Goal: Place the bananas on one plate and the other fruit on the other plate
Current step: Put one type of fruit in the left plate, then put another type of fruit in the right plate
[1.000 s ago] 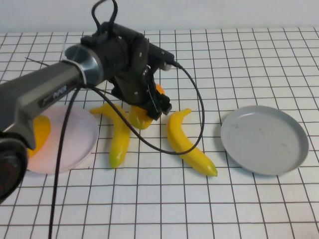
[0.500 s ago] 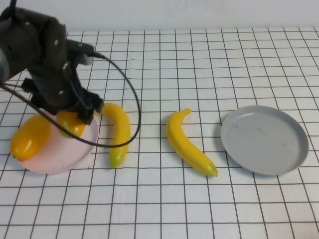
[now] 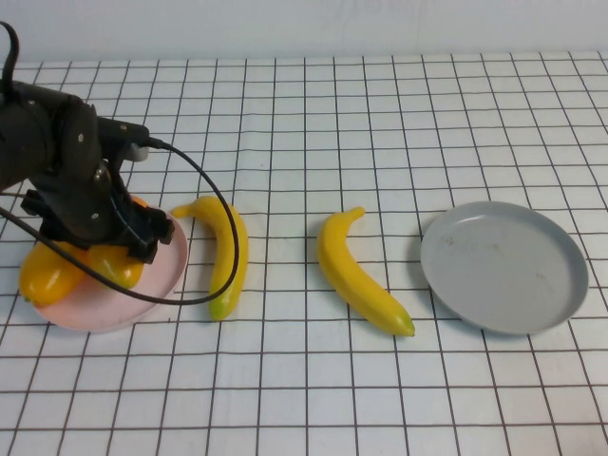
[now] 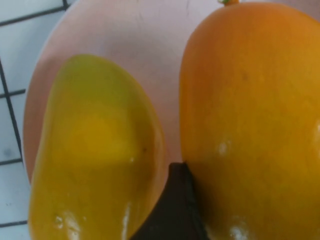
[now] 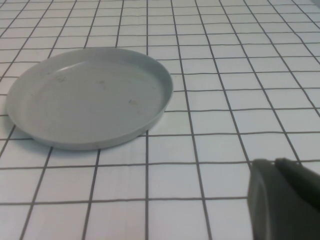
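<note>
From the high view, the left gripper (image 3: 119,249) sits low over the pink plate (image 3: 157,285) at 9 o'clock on the surface (image 3: 313,380). Two mangoes lie there: one mango (image 3: 43,274) hangs over the plate's outer edge, and the other mango (image 3: 119,266) is under the gripper. It looks like the gripper is setting this one down. One banana (image 3: 226,255) lies just beside the plate at its 3 o'clock side. The second banana (image 3: 361,275) lies near the middle, between the pink plate and the grey plate (image 3: 503,266) at 3 o'clock. The grey plate has nothing on it. The right gripper is not seen here.

From the left wrist view, both fruits fill the picture. The greenish mango (image 4: 95,160) and the orange mango (image 4: 255,125) lie side by side on the pink plate (image 4: 150,55). One dark finger (image 4: 172,210) pokes down between them and touches the orange one. The gripper is spread wide around that fruit, and I cannot tell if it is squeezing or has let go.

To do this well, I think the gripper should let go all the way, then lift straight up, so it does not roll either mango off.

From the right wrist view, the right gripper (image 5: 285,200) is clenched, holds nothing, and waits near the grey plate (image 5: 85,100).
</note>
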Robot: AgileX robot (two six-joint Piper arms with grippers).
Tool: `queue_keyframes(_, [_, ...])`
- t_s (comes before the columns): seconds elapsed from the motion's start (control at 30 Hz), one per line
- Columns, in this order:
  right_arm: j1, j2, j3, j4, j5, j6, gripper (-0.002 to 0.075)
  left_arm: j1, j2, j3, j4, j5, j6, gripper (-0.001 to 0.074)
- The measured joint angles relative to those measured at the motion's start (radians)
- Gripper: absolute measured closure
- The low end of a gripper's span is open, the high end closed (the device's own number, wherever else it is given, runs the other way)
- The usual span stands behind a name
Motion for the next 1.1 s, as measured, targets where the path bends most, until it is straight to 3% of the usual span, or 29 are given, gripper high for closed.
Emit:
queue_keyframes(0.33, [0.000,0.000,0.000,0.000,0.000,0.000,0.0743,0.000,0.000,0.001,-0.022,-0.020,-0.018,0.0178])
queue_keyframes(0.5, [0.000,0.000,0.000,0.000,0.000,0.000,0.0743,0.000,0.000,0.001,-0.048,0.016,0.019,0.0070])
queue_keyframes(0.9, [0.000,0.000,0.000,0.000,0.000,0.000,0.0742,0.000,-0.132,-0.025,-0.089,0.031,0.025,0.0066])
queue_keyframes(1.0, [0.000,0.000,0.000,0.000,0.000,0.000,0.0742,-0.006,-0.268,0.000,-0.110,-0.030,0.051,0.0100])
queue_keyframes(1.1, [0.000,0.000,0.000,0.000,0.000,0.000,0.0742,-0.023,-0.414,0.064,-0.109,-0.108,0.073,0.0230])
